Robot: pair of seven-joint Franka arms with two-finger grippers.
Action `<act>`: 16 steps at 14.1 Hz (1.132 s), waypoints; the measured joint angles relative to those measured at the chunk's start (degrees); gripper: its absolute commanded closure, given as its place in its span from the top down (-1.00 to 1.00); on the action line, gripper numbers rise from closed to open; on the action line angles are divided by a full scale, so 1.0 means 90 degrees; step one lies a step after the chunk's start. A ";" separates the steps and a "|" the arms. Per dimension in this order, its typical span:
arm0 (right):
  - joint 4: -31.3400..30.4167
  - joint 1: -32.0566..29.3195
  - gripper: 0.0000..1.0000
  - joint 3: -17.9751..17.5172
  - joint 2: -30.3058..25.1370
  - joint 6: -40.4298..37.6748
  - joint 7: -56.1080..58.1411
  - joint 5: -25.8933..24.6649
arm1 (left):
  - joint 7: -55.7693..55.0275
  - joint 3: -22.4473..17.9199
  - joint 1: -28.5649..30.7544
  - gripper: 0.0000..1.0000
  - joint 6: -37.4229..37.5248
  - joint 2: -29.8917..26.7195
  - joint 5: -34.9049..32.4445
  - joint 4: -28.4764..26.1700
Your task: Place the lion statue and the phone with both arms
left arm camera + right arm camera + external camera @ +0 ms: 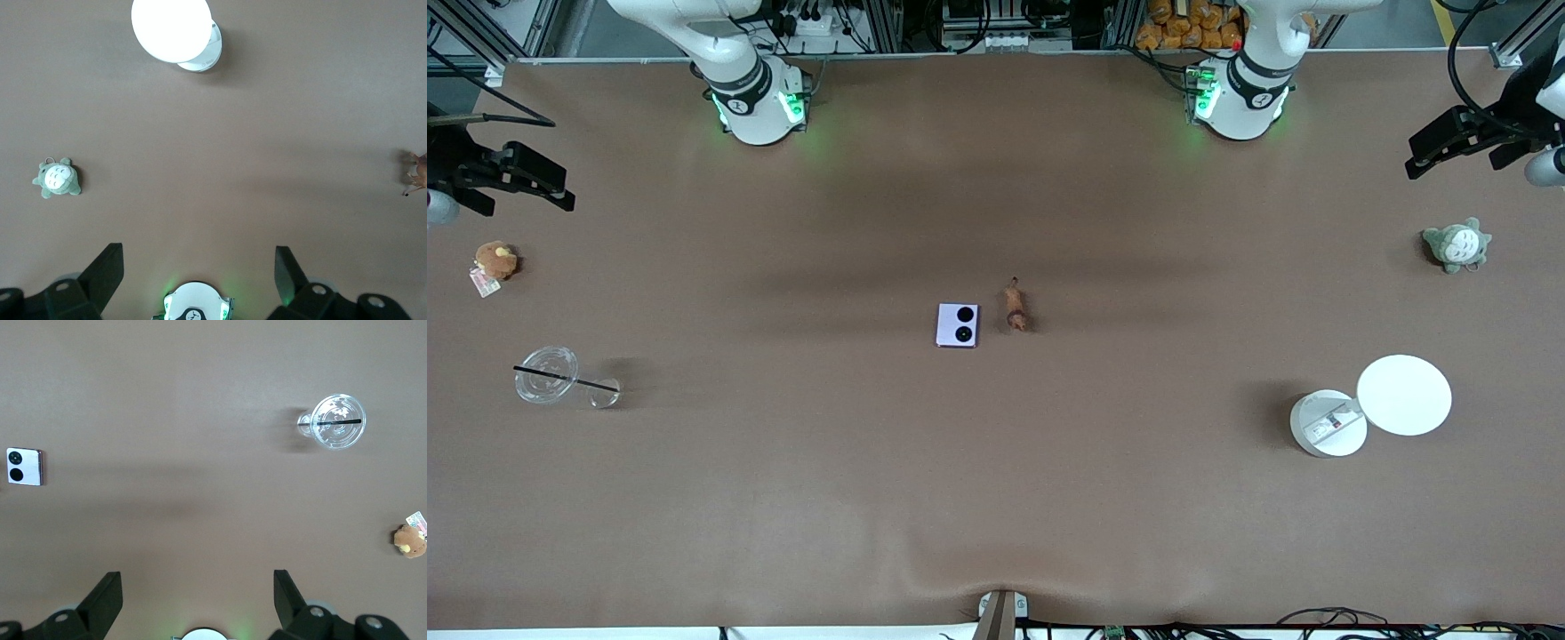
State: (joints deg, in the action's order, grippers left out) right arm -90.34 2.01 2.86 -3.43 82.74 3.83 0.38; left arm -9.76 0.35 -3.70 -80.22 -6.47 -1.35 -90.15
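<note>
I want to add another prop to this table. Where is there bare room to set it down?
Bare table spans the whole strip nearer the front camera than the phone and lion statue, between the clear cup and white container. The two table ends are more crowded.

table (783, 498): brown, matt, looks like soft cloth or paper, with a small wrinkle at the edge nearest the front camera
phone (958, 325): smooth pale purple case, a bit shiny, with two glossy black lenses
lion statue (1016, 307): hard, reddish-brown, looks like plastic or painted wood
clear cup (546, 375): see-through shiny plastic, with a thin black straw
white round thing (1403, 395): smooth, matt white, bright under the light
brown plush (495, 260): fuzzy cloth with a paper tag
grey-green plush (1456, 245): soft fuzzy cloth
arms (751, 89): smooth glossy white plastic shells with black joints
left gripper (199, 267): matt black plastic fingers
right gripper (197, 587): matt black plastic fingers
</note>
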 measured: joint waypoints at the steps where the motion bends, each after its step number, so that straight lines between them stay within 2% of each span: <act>1: -0.0004 0.0000 1.00 0.0000 0.0000 0.0000 0.0000 0.0000 | 0.0000 0.0000 0.0000 1.00 0.0007 0.0000 0.0000 0.0003; 12: -0.0017 0.0000 1.00 -0.0005 0.0003 -0.0009 0.0002 0.0000 | -0.0156 0.0052 -0.0052 1.00 0.0077 0.0028 0.0004 0.0122; 16: -0.0024 0.0000 1.00 -0.0006 0.0007 -0.0010 0.0003 0.0000 | -0.0896 0.0770 -0.0129 1.00 0.0077 0.0384 0.0015 0.0086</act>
State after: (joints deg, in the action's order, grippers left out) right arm -90.55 2.01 2.80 -3.37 82.66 3.86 0.39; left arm -17.83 7.29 -4.86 -79.52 -3.02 -1.22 -89.38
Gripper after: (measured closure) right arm 0.000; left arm 0.000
